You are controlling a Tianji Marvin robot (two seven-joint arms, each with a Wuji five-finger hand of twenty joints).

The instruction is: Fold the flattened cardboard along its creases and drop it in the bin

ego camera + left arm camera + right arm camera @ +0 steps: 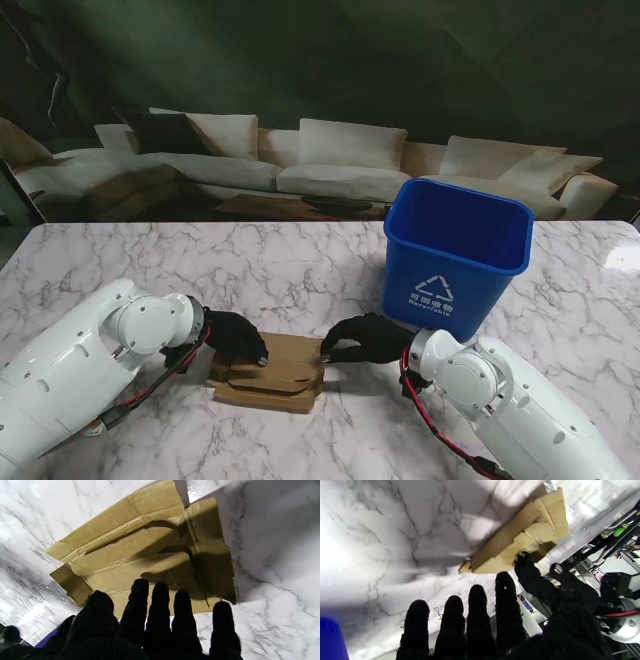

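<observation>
While lying flat on the marble bench (120, 255), cardboard (272, 372) flanked by both hands: left hand (235, 337) spread over its left edge, right hand (365, 338) open near its right edge. Seen from left wrist: creased flaps. Farther right, blue bin (455, 255); beyond, white sofa (340, 160).

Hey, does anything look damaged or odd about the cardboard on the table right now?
Somewhat. The cardboard is creased and crumpled, with a ragged torn edge near the left robot hand, and its flaps lie unevenly instead of flat. The blue bin stands upright and looks fine.
</observation>
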